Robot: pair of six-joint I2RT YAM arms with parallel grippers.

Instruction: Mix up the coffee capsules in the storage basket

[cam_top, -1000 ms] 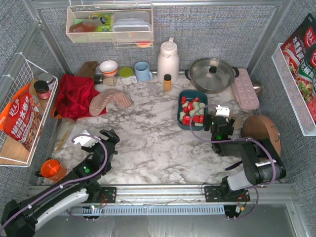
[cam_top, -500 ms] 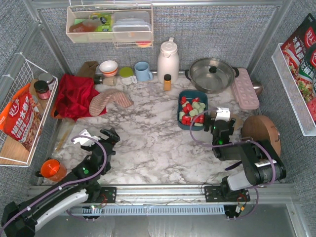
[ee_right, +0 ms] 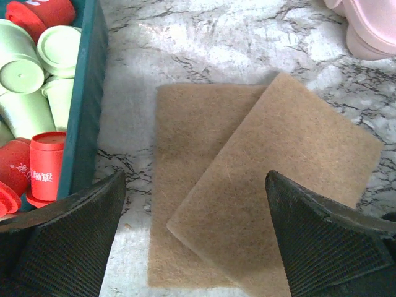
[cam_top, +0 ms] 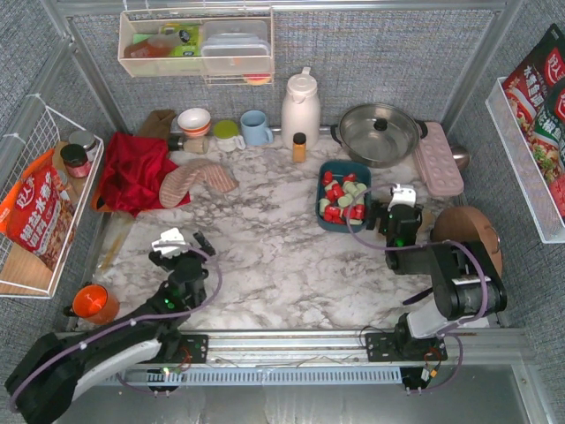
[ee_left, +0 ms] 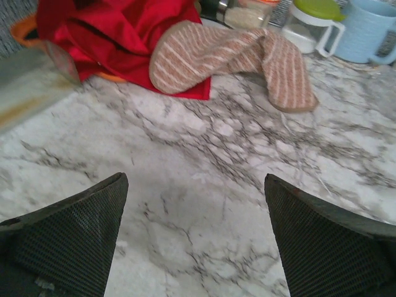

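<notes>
The dark teal storage basket (cam_top: 321, 191) stands right of centre, holding several red and mint green coffee capsules (cam_top: 341, 194). In the right wrist view its wall (ee_right: 86, 93) is at the left, with green capsules (ee_right: 21, 74) and red ones (ee_right: 46, 164) inside. My right gripper (cam_top: 397, 210) is open and empty just right of the basket, over two tan fibre pads (ee_right: 260, 185); its jaws (ee_right: 193, 179) stand wide apart. My left gripper (cam_top: 181, 250) is open and empty over bare marble at the near left (ee_left: 195, 179).
A pink tray (cam_top: 439, 159), a steel pot (cam_top: 380, 132), a white jug (cam_top: 300, 108), an amber bottle (cam_top: 299, 147) and a blue mug (cam_top: 256, 128) stand at the back. A red cloth (cam_top: 132, 172) and a striped mitt (cam_top: 196, 181) lie at the left. A round wooden board (cam_top: 468, 234) is at the right.
My left arm has turned a little, its gripper still pointing toward the back. My right gripper has shifted a little back and right, beside the basket.
</notes>
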